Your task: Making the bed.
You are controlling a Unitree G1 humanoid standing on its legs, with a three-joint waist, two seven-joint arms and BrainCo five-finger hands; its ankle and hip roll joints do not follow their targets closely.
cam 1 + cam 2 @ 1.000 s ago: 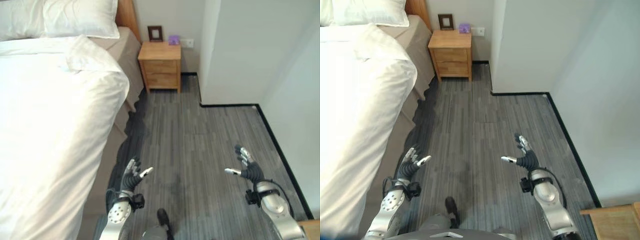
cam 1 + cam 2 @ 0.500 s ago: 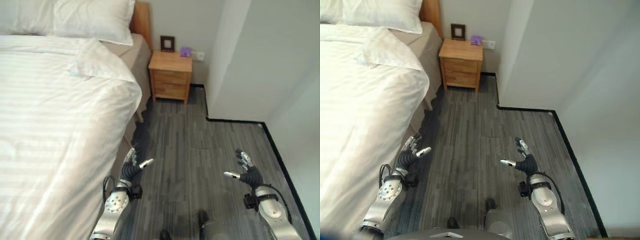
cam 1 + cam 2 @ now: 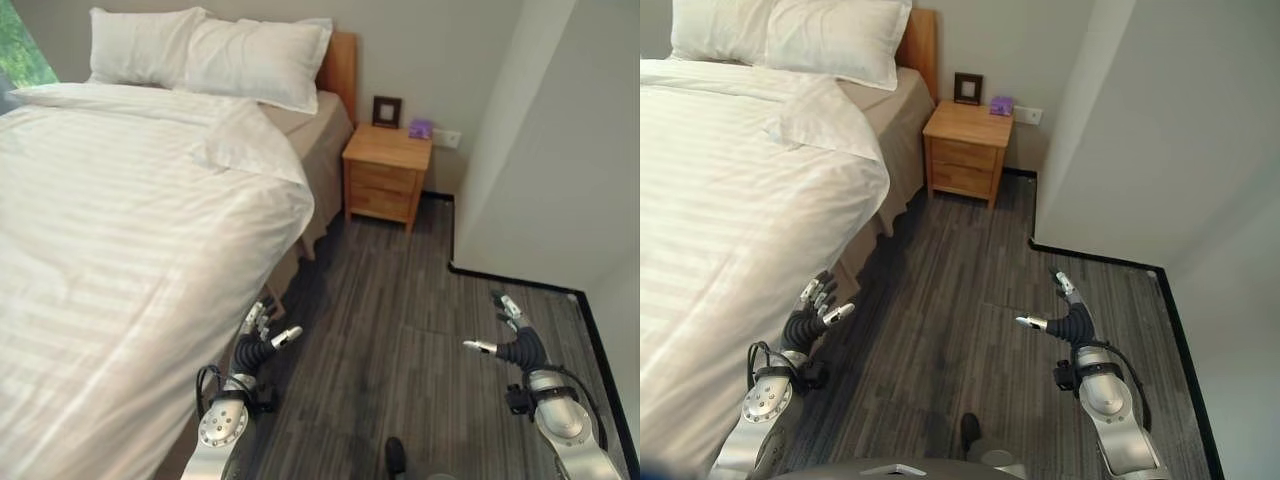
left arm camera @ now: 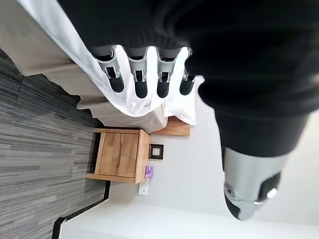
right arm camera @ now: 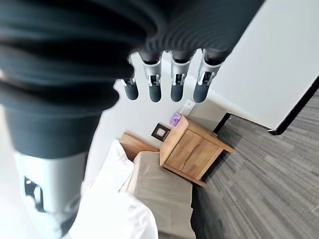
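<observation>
A bed under a white striped duvet (image 3: 120, 230) takes up the left of the eye views. The duvet's corner near the head is folded back (image 3: 250, 150), baring a beige sheet (image 3: 310, 115). Two white pillows (image 3: 250, 60) lean on the wooden headboard (image 3: 343, 62). My left hand (image 3: 258, 342) hangs open just beside the duvet's hanging edge, well above the floor, holding nothing. My right hand (image 3: 515, 343) is open over the grey floor, well away from the bed.
A wooden nightstand (image 3: 388, 175) stands next to the bed's head, with a small picture frame (image 3: 386, 110) and a purple object (image 3: 420, 128) on it. A white wall corner (image 3: 490, 180) juts out on the right. Grey plank floor (image 3: 390, 330) lies between bed and wall.
The camera has swung towards the bed, so more of the duvet and pillows show. My left hand now hangs closer to the duvet's edge. Both hands stay open.
</observation>
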